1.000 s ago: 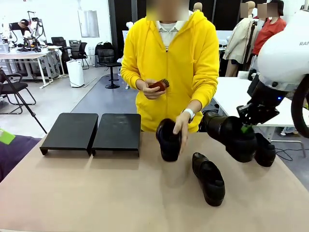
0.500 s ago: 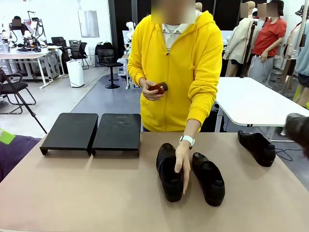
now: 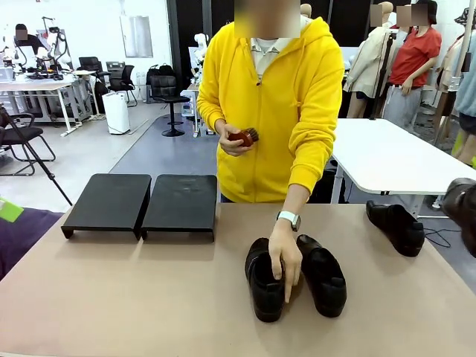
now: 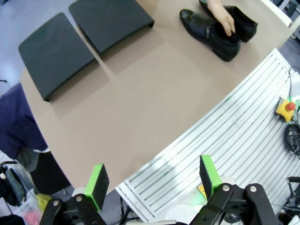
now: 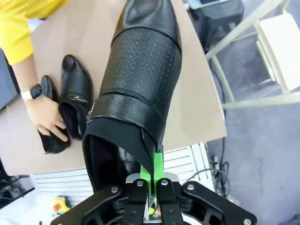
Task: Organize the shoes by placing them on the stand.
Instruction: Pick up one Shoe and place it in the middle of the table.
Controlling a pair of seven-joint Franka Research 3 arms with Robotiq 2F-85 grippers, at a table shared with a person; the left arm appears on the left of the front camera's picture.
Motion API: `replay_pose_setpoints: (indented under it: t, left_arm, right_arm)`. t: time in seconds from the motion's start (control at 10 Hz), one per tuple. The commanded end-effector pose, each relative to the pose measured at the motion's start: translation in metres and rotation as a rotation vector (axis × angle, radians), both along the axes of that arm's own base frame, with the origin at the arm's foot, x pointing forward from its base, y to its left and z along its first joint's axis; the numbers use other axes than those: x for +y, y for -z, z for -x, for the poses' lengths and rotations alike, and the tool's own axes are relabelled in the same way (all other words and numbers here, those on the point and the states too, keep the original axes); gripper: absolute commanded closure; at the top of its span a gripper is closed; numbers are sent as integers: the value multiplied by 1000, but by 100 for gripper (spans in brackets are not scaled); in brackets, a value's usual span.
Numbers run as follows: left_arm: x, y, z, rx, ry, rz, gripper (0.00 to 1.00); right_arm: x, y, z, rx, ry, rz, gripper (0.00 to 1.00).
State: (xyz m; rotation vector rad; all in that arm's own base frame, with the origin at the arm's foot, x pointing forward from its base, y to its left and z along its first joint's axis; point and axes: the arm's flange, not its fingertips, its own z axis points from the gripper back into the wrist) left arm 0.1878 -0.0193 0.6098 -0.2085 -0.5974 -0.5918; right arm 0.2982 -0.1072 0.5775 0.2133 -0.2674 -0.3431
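Stand: the stand (image 3: pixel 141 202) sits at the far left of the table (image 3: pixel 134 305); its two black sections adjoin; both tops are bare
Done: by my reading nothing is placed yet; all four shoes are off the stand
Held shoe: the held shoe (image 5: pixel 140 84) hangs in the air over the right edge of the table, well apart from the stand; its toe points away from the wrist
Right hand: the right hand (image 5: pixel 152 176) is clamped on the rim of the held shoe's opening; the green pads pinch the leather between them
Left hand: the left hand (image 4: pixel 153 180) has its fingers apart and holds nothing; it hovers high over the near edge of the table
Middle shoes: the left middle shoe (image 3: pixel 265 281) and the right middle shoe (image 3: pixel 325 275) lie side by side near the table's centre; the person's hand (image 3: pixel 284 256) rests on the left one
Far-right shoe: the far-right shoe (image 3: pixel 396 225) lies alone at the far right of the table
Left to do: carry the held shoe across to the stand and set it down; then fetch the other three; the task looks to be at its very start
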Motion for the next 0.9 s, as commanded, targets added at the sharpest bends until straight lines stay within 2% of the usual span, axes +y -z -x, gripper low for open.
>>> replay_pose_setpoints:
  t: [0.0,0.1,0.2,0.5,0.7,0.8]
  left_arm:
    - [0,-1,-1,-3,9,6,0]
    - [0,-1,-1,-3,9,6,0]
    - [0,-1,-1,-3,9,6,0]
    - [0,-1,-1,-3,9,6,0]
    - [0,-1,-1,-3,9,6,0]
    - [0,-1,-1,-3,9,6,0]
  right_arm:
    - [17,-9,-6,-39,-34,15,100]
    - [34,-11,-7,-52,-86,8,100]
    - [65,-14,-9,-26,-165,4,100]
    - [188,-30,-19,-48,-343,-32,100]
    - [292,-11,-44,-82,-361,-84,100]
    - [336,5,-57,-90,-410,-78,100]
